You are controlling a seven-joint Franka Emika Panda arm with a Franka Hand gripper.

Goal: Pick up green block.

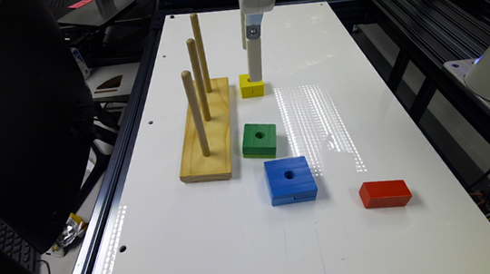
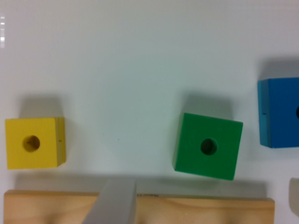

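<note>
The dark green square wooden block with a round centre hole [image 1: 259, 140] [image 2: 208, 146] lay flat on the white table [image 1: 220, 249], about midway along it and nearer the edge that carried the pale wooden base board [image 1: 206, 132] [image 2: 187, 211]. It sat just beside that board without touching it. Three upright wooden pegs [image 1: 198, 80] rose in a row from the board. The smaller yellow holed wooden block [image 1: 251, 86] [image 2: 34, 143] rested farther toward the table's far edge, and the larger blue holed wooden block [image 1: 290, 180] [image 2: 280, 112] lay closer to the near edge, close to the green one but apart from it. A red rectangular wooden block [image 1: 385, 193] stood well apart, toward the near corner on the exterior view's right. The white gripper [image 1: 255, 67] hung high above the table, between the yellow block and the green block. Whether its claw was spread or pressed together could not be told.
</note>
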